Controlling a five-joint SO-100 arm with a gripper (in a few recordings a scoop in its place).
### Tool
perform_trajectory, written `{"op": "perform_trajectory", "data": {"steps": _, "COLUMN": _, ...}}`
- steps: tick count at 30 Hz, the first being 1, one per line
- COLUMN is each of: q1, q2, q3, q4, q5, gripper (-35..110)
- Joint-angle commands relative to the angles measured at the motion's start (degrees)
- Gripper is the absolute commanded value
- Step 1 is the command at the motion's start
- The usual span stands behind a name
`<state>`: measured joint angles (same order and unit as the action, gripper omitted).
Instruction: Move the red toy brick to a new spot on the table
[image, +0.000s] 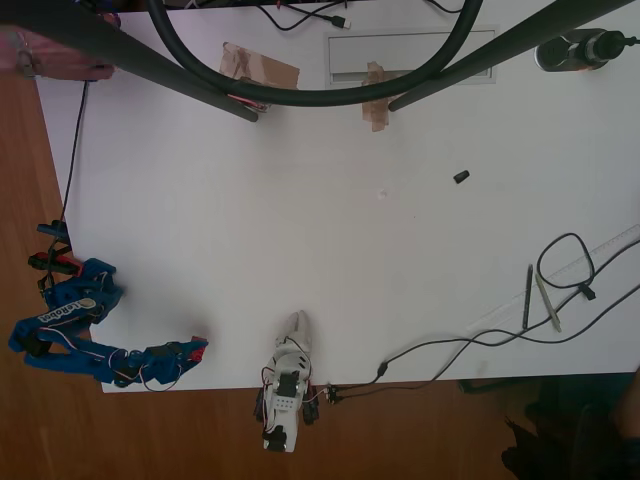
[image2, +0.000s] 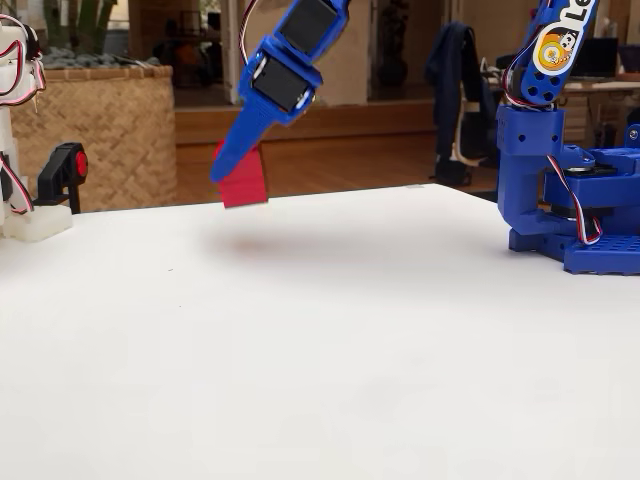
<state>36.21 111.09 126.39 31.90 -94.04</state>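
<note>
My blue gripper (image2: 238, 172) is shut on the red toy brick (image2: 244, 184) and holds it a little above the white table (image2: 300, 360); a faint shadow lies on the surface under it. In the overhead view the gripper (image: 196, 349) is at the table's (image: 330, 250) lower left edge. There the brick (image: 201, 344) shows as a small red spot at the fingertips. The blue arm's base (image2: 580, 200) stands at the right of the fixed view.
A small black piece (image: 461, 177) lies right of centre. Cables (image: 565, 270) and two pens (image: 535, 298) are at the right. Brown tape patches (image: 260, 68) and dark stand legs (image: 180, 70) are along the top edge.
</note>
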Motion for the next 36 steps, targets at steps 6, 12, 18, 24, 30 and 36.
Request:
{"op": "perform_trajectory", "data": {"steps": 6, "q1": 26.9, "q2": -4.9, "q3": -6.2, "q4": 1.9, "q5": -3.5, "gripper": 0}}
{"op": "perform_trajectory", "data": {"steps": 12, "q1": 39.6, "q2": -10.3, "q3": -4.1, "q4": -0.9, "q5": -7.2, "gripper": 0}}
{"op": "perform_trajectory", "data": {"steps": 18, "q1": 46.1, "q2": -12.2, "q3": 4.0, "q4": -8.1, "q5": -11.8, "gripper": 1}}
{"op": "perform_trajectory", "data": {"steps": 24, "q1": 48.3, "q2": -11.2, "q3": 5.7, "q4": -9.0, "q5": -11.9, "gripper": 18}}
{"op": "perform_trajectory", "data": {"steps": 30, "q1": 45.5, "q2": -3.3, "q3": -1.4, "q4": -5.6, "q5": -8.3, "gripper": 31}}
{"op": "perform_trajectory", "data": {"steps": 36, "q1": 30.8, "q2": 5.0, "q3": -8.4, "q4": 0.8, "q5": -2.8, "gripper": 32}}
